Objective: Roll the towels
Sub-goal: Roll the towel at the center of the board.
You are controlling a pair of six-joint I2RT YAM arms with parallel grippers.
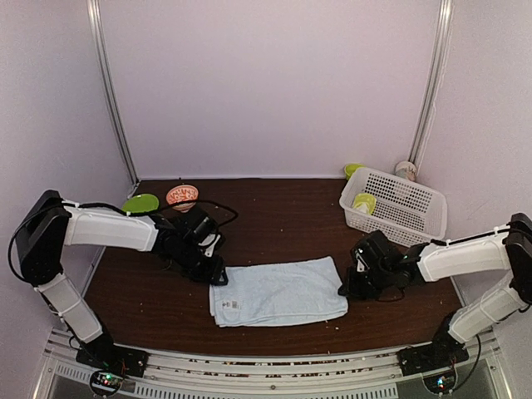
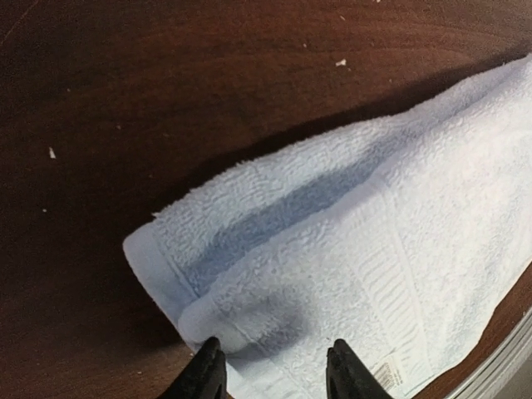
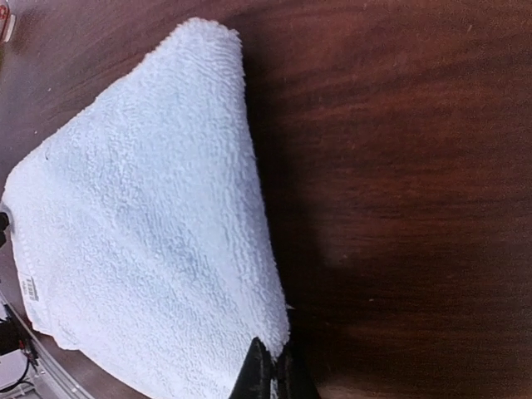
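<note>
The pale blue towel (image 1: 278, 291) lies spread flat near the front middle of the dark wooden table (image 1: 291, 216), its long side running left to right between the 2 arms. The top view alone shows this whole outline and both arms low at its opposite ends. The left gripper (image 2: 277, 378) is at the towel's far left corner and the right gripper (image 3: 270, 370) at its right edge. The left wrist view adds what the top view cannot. That corner is doubled over into 2 layers with a hemmed border, a soft ridge runs along the cloth, and the 2 dark fingers (image 2: 206, 374) stand apart with terry cloth showing between them. White specks (image 2: 341, 61) dot the bare wood beyond. The right wrist view shows the right gripper's fingers pressed together right at the towel's near edge. A thin fold of cloth is most likely pinched between them. A small sewn label (image 1: 233, 304) sits near the towel's front left corner. Only the top view takes in the surroundings: a white slotted basket (image 1: 395, 204) at the far right, and a green plate (image 1: 141, 202) beside an orange patterned bowl (image 1: 181, 196) at the far left.
</note>
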